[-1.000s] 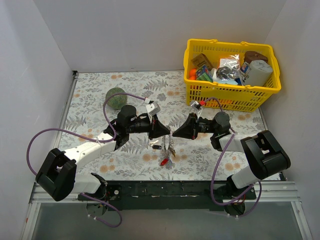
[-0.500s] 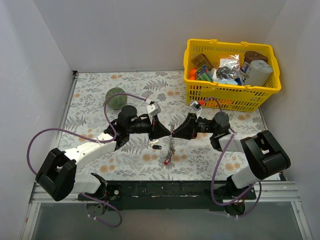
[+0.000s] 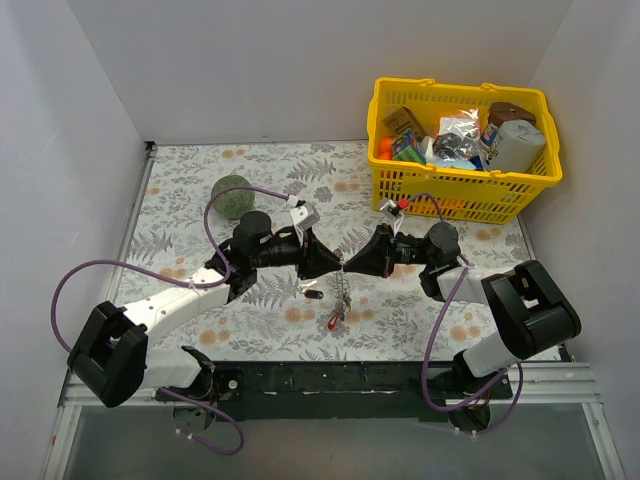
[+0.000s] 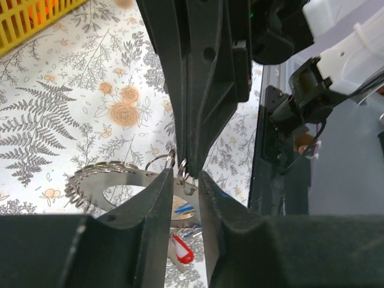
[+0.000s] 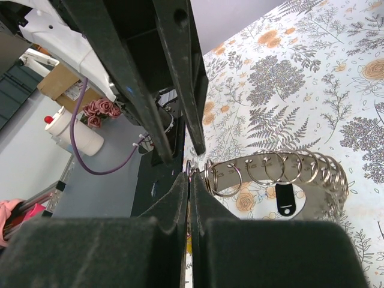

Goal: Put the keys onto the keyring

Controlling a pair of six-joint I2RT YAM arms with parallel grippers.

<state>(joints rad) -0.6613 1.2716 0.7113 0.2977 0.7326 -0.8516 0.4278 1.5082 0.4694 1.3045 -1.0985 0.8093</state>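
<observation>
The table point(image 3: 190, 170) has a cloth with leaves and flowers on it. A yellow basket point(image 3: 462, 186) full of small things sits at the far right corner. A green ball point(image 3: 231, 195) sits on the far left part of the table, well away from the basket. The two arms reach in and meet tip to tip over the middle of the table. The left gripper point(image 4: 187, 177) has its fingers close together, with a small gap, and one end of the keyring point(image 4: 117, 180) sits loosely between them. The right gripper point(image 5: 189, 180) has its fingers squeezed almost flat together on the keyring. The keyring is a wide grey band with many little wire loops along its edge, and it hangs between the two tips, up off the cloth. A red key point(image 3: 332, 322) dangles lowest under it. A blue key point(image 4: 185, 210) peeks out just above the red one. A black key point(image 3: 313, 294) lies on the cloth just to the left of the keyring.
</observation>
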